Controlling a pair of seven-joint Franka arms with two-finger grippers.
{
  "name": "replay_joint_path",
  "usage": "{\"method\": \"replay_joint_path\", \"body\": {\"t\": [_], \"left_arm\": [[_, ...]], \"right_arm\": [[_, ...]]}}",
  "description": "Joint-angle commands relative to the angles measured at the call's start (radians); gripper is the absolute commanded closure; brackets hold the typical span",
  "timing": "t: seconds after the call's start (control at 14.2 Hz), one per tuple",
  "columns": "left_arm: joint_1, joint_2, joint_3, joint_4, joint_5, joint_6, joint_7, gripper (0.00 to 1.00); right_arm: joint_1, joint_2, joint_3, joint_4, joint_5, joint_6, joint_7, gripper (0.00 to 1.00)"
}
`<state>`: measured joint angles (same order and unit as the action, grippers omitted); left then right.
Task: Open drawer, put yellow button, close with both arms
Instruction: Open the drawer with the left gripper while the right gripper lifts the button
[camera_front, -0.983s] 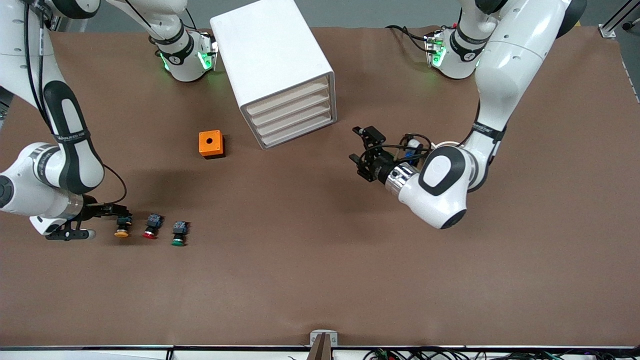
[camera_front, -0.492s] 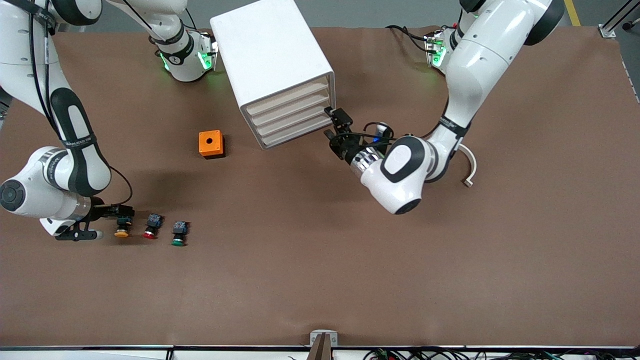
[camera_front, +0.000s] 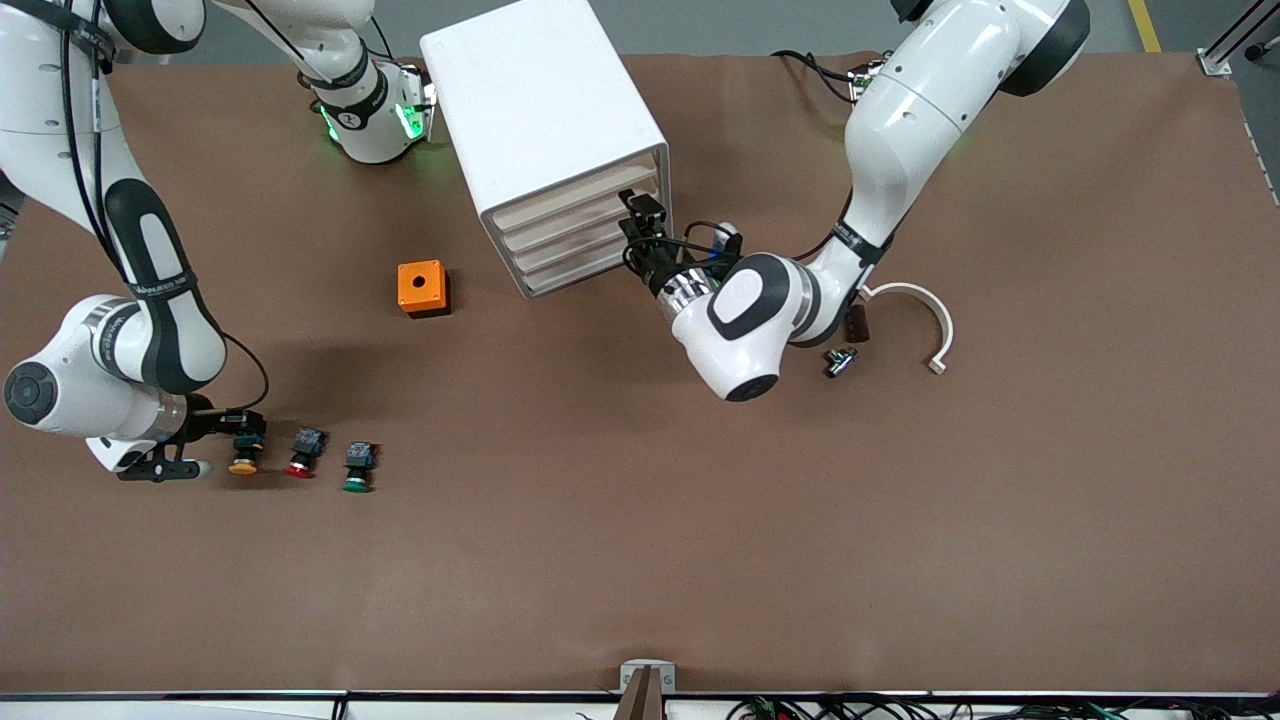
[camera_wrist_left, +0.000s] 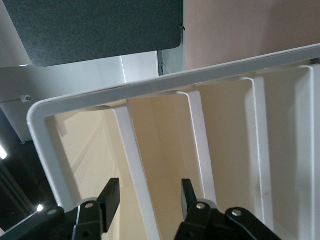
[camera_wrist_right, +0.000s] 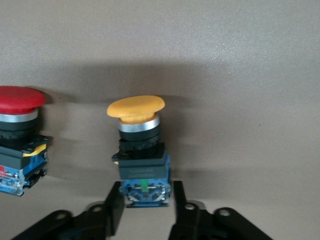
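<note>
The white cabinet (camera_front: 540, 100) stands at the back of the table, all its drawers pushed in. My left gripper (camera_front: 632, 232) is at the cabinet's front. In the left wrist view this gripper (camera_wrist_left: 148, 200) is open, and its fingers straddle the white ridge just under the uppermost drawer (camera_wrist_left: 85, 150) without touching it. The yellow button (camera_front: 243, 465) lies on the table toward the right arm's end. My right gripper (camera_front: 240, 428) is low over the table there. In the right wrist view that gripper (camera_wrist_right: 145, 200) is closing on the blue body under the yellow button's cap (camera_wrist_right: 136, 107).
A red button (camera_front: 300, 462) and a green button (camera_front: 355, 480) lie in a row beside the yellow one. An orange box (camera_front: 421, 287) sits beside the cabinet. A white curved piece (camera_front: 925, 310), a small metal part (camera_front: 838, 360) and a dark block (camera_front: 856, 323) lie by the left arm.
My left arm has swung toward the cabinet and brought its gripper up to the drawer fronts, its fingers drawing closer together. My right gripper is closing on the yellow button's body.
</note>
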<state>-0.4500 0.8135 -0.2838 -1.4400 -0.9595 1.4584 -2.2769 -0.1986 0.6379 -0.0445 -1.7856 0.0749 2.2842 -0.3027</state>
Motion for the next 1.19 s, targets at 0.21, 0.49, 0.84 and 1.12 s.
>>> {"method": "replay_joint_path", "body": {"t": [0.21,0.49,0.84,1.12], "left_arm": [[-0.064,0.006,0.002,0.015,-0.044,-0.024,-0.056,0.50],[-0.076,0.007,-0.012,0.003,-0.045,-0.032,-0.053,0.72],[-0.073,0.010,-0.011,0.001,-0.045,-0.030,-0.050,0.84],[-0.062,0.010,-0.006,0.003,-0.044,-0.030,-0.041,0.84]], "right_arm": [[-0.002,-0.009,0.008,0.005,0.016,-0.031,-0.016,1.00],[0.007,-0.014,0.008,0.080,0.016,-0.153,-0.004,1.00],[0.048,-0.056,0.008,0.158,0.016,-0.340,0.094,1.00],[0.119,-0.110,0.008,0.259,0.016,-0.596,0.282,1.00]]}}
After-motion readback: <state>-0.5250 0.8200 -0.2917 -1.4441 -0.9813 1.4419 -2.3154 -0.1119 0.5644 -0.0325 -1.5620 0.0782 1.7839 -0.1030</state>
